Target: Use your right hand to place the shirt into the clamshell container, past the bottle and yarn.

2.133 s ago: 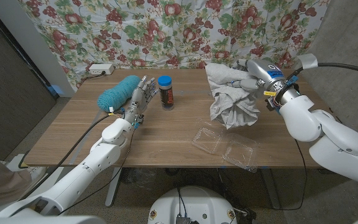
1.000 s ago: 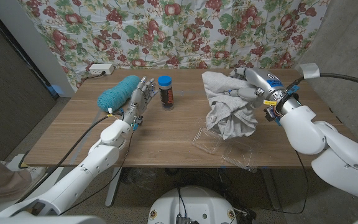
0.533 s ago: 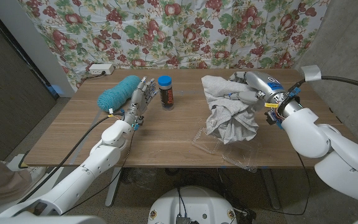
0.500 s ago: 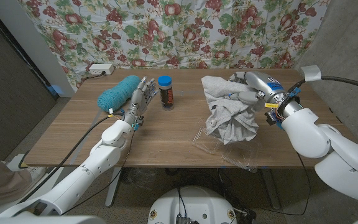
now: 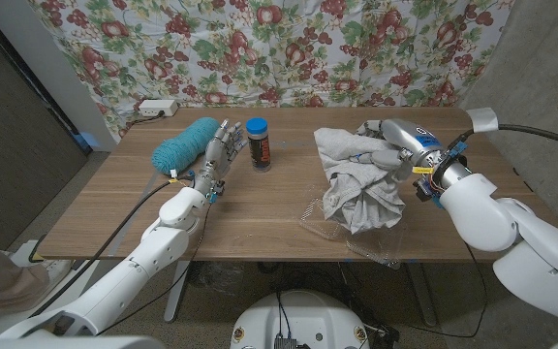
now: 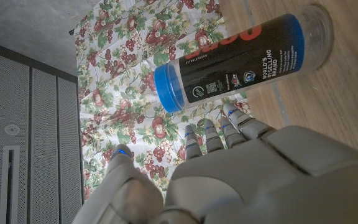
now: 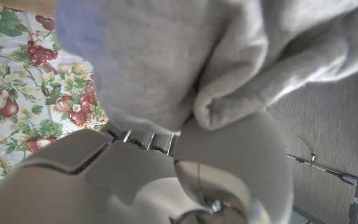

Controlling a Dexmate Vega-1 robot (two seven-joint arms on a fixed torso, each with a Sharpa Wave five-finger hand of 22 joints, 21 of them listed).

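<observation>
The right hand (image 5: 387, 145) grips the bunched grey cloth shirt (image 5: 358, 182) so its hem hangs into the open clear plastic clamshell container (image 5: 351, 230), while the left hand (image 5: 216, 155) waits, holding nothing, beside the blue-capped bottle (image 5: 257, 142) and teal yarn (image 5: 184, 143).

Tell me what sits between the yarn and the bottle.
In the head view, the left hand stands between the teal yarn and the blue-capped bottle, holding nothing.

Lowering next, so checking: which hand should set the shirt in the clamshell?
Right. The right hand already holds the shirt over the clamshell container; the left hand is between yarn and bottle.
</observation>
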